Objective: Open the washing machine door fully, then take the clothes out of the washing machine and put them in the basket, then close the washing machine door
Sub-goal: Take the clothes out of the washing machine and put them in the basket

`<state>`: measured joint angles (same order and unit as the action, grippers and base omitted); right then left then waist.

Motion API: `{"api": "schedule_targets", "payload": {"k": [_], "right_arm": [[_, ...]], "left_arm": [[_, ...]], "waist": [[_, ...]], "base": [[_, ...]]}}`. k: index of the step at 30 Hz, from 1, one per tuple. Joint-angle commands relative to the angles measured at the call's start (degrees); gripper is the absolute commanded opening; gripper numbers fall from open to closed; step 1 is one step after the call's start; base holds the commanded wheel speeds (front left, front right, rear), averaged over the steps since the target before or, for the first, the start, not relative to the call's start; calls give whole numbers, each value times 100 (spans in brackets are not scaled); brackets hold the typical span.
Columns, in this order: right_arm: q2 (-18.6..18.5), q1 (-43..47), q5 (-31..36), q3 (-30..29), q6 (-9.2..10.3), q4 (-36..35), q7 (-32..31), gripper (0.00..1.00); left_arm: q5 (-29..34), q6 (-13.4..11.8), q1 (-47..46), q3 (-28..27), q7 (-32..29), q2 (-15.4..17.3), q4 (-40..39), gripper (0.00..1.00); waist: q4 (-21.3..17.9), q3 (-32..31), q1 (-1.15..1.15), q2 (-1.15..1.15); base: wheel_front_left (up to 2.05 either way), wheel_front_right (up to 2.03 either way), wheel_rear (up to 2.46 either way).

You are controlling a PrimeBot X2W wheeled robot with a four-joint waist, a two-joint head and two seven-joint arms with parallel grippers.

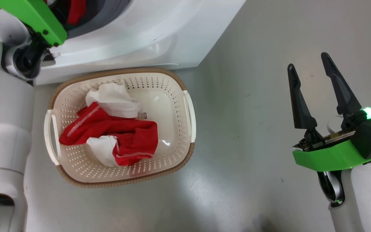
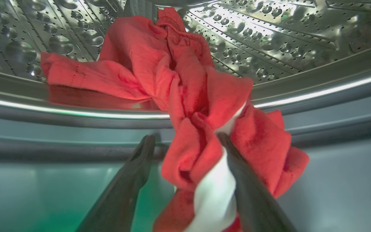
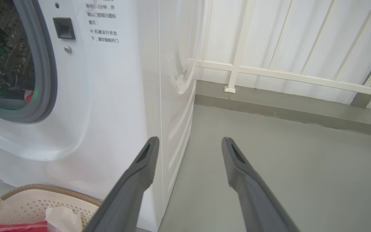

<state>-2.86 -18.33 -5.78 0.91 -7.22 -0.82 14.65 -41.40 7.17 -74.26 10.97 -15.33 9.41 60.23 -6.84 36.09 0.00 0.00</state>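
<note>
Left gripper point(image 2: 187, 141): two long dark fingers spread wide, clamping nothing. A soft red fabric garment with a white panel point(image 2: 179, 80) is bunched between them and lies against one finger point(image 2: 246, 187). The garment spills from the perforated steel drum point(image 2: 269, 29) of the big white boxy washing machine point(image 1: 147, 35).
Right gripper point(image 1: 308, 61): fingers apart, empty, over the grey floor point(image 1: 253, 112) beside the machine.
Cream-white perforated plastic basket with brown woven-look rim point(image 1: 169, 88): on the floor just in front of the machine, holding red-and-white clothes point(image 1: 114, 132).
</note>
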Motion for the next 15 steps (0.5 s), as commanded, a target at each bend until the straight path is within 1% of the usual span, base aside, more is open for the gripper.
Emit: {"api": "schedule_targets", "payload": {"k": [1,2,4,6,9,13,15], "right_arm": [[-1,-7,-23,121,-26,-167,35,100],[-1,-7,-28,127,-26,-168,35,100],[-1,-5,-37,137,-26,-168,35,100],[-1,0,-47,142,-26,-162,35,100],[-1,4,-52,155,-26,-148,35,100],[-1,8,-60,147,-26,-130,35,100],[-1,9,-66,140,-26,-124,35,100]], "left_arm": [[-29,31,48,11,-51,270,-144,90],[-48,31,58,53,-74,285,-146,47],[-64,31,69,128,-92,317,-131,0],[-106,32,77,160,-104,323,-86,0],[-115,32,63,196,60,337,-66,0],[-39,32,57,288,491,364,-106,0],[43,-16,63,308,793,399,-76,0]], "waist": [[-3,-2,0,0],[-6,-5,0,0],[-7,-15,0,0],[-5,-29,0,0],[5,-41,0,0],[44,-61,0,0],[70,-81,0,0]], "base": [[0,0,0],[0,0,0],[0,0,0],[0,0,0],[0,0,0],[0,0,0],[0,0,0]]}}
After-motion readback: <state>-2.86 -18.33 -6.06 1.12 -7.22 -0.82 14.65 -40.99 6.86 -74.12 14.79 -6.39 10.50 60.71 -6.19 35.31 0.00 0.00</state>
